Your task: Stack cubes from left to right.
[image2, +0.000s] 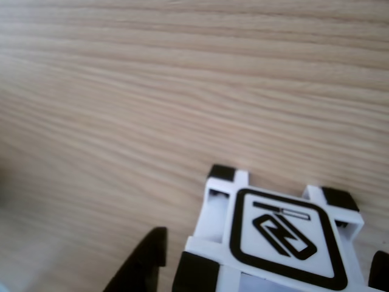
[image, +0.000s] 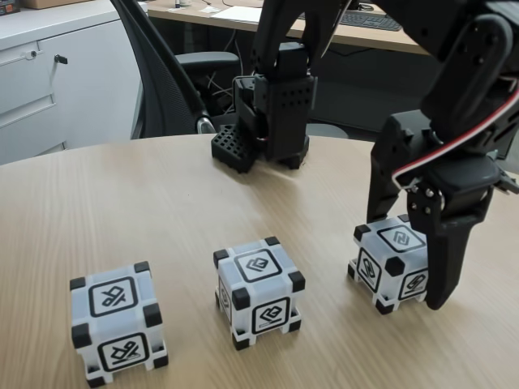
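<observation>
Three white-grey cubes with black corners stand in a row on the wooden table (image: 162, 203). In the fixed view the left cube (image: 118, 322) and the middle cube (image: 258, 290) stand free near the front edge. My black gripper (image: 405, 261) is lowered over the right cube (image: 397, 239), one finger behind its left side and the other finger (image: 444, 267) at its right front. In the other view the same cube (image2: 276, 234) sits between the fingers, and a thin gap shows beside the left fingertip (image2: 149, 258). The gripper is open around the cube.
The arm's black base (image: 272, 121) stands at the table's far edge. Behind it are an office chair (image: 162, 73), a white cabinet (image: 49, 73) and a desk with a keyboard (image: 369, 20). Bare wood lies between the cubes and the base.
</observation>
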Robot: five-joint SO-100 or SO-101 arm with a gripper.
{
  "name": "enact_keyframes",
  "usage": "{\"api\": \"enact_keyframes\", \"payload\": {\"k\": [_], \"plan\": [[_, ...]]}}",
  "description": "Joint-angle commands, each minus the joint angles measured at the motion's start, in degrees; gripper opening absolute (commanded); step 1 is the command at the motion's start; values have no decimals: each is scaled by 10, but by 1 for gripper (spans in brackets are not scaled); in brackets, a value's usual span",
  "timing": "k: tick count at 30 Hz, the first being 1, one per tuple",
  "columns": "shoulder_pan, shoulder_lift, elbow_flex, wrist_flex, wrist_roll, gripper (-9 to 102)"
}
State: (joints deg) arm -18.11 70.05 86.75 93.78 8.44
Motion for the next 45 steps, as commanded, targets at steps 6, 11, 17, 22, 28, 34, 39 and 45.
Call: {"api": "enact_keyframes", "payload": {"k": [6, 11, 17, 22, 28, 34, 39, 45], "plan": [[9, -4, -12, 4, 3, 33], [9, -40, -12, 4, 10, 29], [9, -39, -13, 4, 11, 13], [8, -34, -12, 4, 4, 5], [8, -1, -12, 4, 13, 4], [9, 151, -12, 4, 18, 3], [9, 236, -12, 11, 6, 0], [33, 270, -9, 17, 11, 0]]}}
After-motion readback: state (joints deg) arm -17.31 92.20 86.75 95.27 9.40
